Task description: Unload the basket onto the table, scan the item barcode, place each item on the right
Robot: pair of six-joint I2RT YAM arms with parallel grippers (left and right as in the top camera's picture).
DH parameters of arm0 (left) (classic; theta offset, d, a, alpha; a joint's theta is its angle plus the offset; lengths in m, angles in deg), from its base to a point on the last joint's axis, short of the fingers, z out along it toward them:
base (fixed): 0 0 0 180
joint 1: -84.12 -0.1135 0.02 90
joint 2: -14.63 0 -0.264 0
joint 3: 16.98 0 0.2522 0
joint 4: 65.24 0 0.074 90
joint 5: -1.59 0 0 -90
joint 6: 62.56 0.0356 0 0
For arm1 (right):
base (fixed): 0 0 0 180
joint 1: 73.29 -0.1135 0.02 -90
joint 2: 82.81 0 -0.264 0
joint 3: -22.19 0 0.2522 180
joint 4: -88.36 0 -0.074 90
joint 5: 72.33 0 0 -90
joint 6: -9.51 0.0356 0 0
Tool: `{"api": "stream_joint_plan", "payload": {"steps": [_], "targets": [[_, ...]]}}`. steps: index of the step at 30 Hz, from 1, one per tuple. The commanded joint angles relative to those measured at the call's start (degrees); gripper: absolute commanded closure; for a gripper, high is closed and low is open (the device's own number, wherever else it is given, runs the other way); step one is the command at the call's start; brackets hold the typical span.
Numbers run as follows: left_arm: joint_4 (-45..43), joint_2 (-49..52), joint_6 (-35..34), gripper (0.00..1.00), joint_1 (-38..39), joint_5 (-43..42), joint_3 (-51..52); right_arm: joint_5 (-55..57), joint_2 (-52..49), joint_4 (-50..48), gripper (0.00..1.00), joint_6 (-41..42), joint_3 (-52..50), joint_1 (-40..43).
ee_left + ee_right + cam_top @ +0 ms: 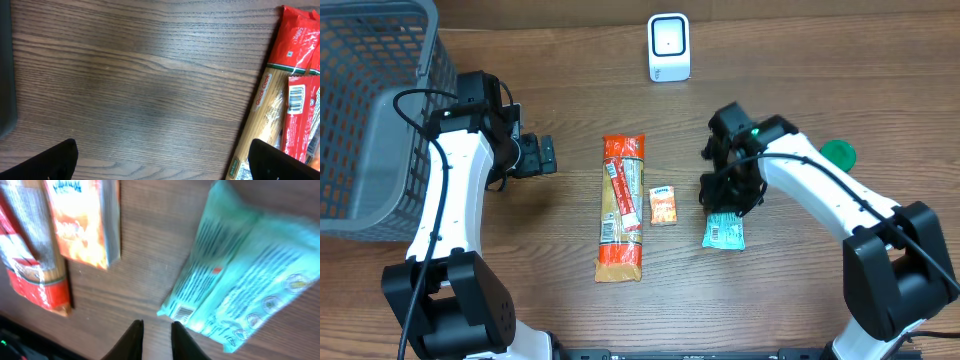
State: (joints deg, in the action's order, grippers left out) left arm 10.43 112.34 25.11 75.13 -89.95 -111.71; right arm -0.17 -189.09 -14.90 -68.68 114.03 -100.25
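The right tool (157, 325) was held low over the brown wooden counter (125, 85), its two dark fingers (134, 340) parted only narrowly, with bare wood showing in the gap and nothing clamped between them. A flat teal plastic packet (240, 275) was seen lying on the counter just ahead of those fingertips, blurred in the wrist view, with a small barcode (182, 312) printed near the corner closest to the tool. Whether the tips touched it could not be told. From overhead, part of the packet was covered by the tool. On the side of this tool facing the other arm, a small orange rectangular sachet (663, 204) was laid flat, and just beyond it a long red-and-yellow cellophane pack of spaghetti (622, 207), both apart from the tool. A small white box-shaped scanner (669, 47) was stood well apart from both tools. The left tool (162, 147) was held wide open and empty over bare counter, the spaghetti pack lying ahead of it and to one side. A grey plastic mesh basket (370, 120) was placed behind this tool, beside its arm.
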Motion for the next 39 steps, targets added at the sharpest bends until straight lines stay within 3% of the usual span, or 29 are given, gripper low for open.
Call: {"api": "stream_joint_plan", "payload": {"steps": [1,3,4,10,14,16,18,21,28,30,31,33,39], "targets": [[-0.1,-1.3,1.5,0.0,0.0,-0.6,-0.8,2.8,0.1,0.5,0.34,0.2,1.8,2.7],[-0.1,-1.3,1.5,0.0,0.0,-0.6,-0.8,2.8,0.1,0.4,0.05,0.2,1.8,4.3],[-0.1,-1.3,1.5,0.0,0.0,-0.6,-0.8,2.8,0.1,0.4,0.0,0.2,1.8,5.4],[-0.9,-1.3,1.5,0.0,0.0,-0.6,-0.8,2.8,0.1,0.2,0.0,0.2,1.8,8.7],[-10.6,-1.3,1.5,0.0,0.0,0.1,-0.8,2.8,0.1,2.1,0.0,0.2,1.8,9.7],[-12.9,-1.3,1.5,0.0,0.0,0.1,-0.8,2.8,0.1,4.3,0.12,0.2,1.6,9.7],[-13.5,-1.3,1.1,0.0,0.0,-0.6,-0.8,2.8,0.1,4.9,0.35,0.2,0.6,9.7],[-12.0,-1.3,-1.7,0.0,0.0,-5.4,-0.8,2.8,0.1,4.4,0.49,0.2,-2.7,8.9],[-10.7,-1.3,-7.1,0.0,0.0,-18.2,-0.8,2.1,0.1,-0.2,0.58,3.8,-11.3,8.7],[-9.7,-1.3,-7.1,0.41,0.0,-21.0,-0.8,0.6,0.1,-1.9,0.58,4.8,-13.4,8.7],[-9.2,-1.2,-7.1,0.57,0.1,-22.6,-0.7,-1.0,0.1,-2.8,0.57,4.8,-14.4,8.7],[-7.5,-1.1,-7.1,0.73,0.5,-24.5,-0.7,-4.5,0.1,-5.0,0.54,4.7,-16.1,8.6],[-4.0,-0.8,-7.1,0.76,5.2,-23.6,0.9,-13.4,0.1,-9.6,0.54,4.7,-19.3,7.5]]}}
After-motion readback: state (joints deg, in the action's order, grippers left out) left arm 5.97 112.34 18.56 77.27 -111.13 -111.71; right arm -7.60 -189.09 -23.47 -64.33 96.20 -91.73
